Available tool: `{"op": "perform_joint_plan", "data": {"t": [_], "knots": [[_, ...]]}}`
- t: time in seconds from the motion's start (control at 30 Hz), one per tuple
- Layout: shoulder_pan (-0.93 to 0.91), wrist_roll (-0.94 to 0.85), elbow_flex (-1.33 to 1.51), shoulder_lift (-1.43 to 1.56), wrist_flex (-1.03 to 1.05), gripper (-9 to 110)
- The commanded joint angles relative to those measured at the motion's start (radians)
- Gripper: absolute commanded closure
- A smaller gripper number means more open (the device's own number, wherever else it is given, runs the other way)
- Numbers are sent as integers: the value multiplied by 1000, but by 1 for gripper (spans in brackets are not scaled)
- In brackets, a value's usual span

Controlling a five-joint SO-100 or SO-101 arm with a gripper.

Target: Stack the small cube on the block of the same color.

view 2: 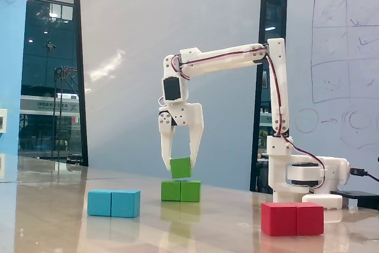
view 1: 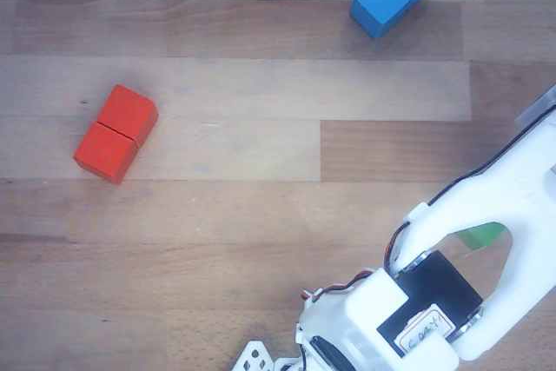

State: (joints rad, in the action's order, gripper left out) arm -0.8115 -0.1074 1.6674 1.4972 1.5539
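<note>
Gripper [view 2: 179, 164] pinches the small cube [view 2: 180, 167] between both fingers, pointing down, so the cube hangs slightly tilted, just above the block [view 2: 180, 191] and not clearly touching it. The block lies flat on the tabletop [view 2: 195, 223], seam at its middle; the cube sits over its center-left, probably lined up for the drop. Blue block [view 2: 113, 203] is at 8 o'clock from the gripper, red block [view 2: 292, 218] at 4 o'clock. In the other view the arm [view 1: 486, 249] hides most of the green.

Bright, even light; tabletop [view 2: 59, 217] glossy w/ reflections; sharp
</note>
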Motion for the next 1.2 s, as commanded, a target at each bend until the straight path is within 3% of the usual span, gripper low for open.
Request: {"op": "perform_joint_plan", "data": {"t": [0.0,0.97,1.17], "knots": [[-15,-11,-100,14,-6,98],[3,-17,-100,-5,14,76],[94,-75,-100,6,14,72]]}}
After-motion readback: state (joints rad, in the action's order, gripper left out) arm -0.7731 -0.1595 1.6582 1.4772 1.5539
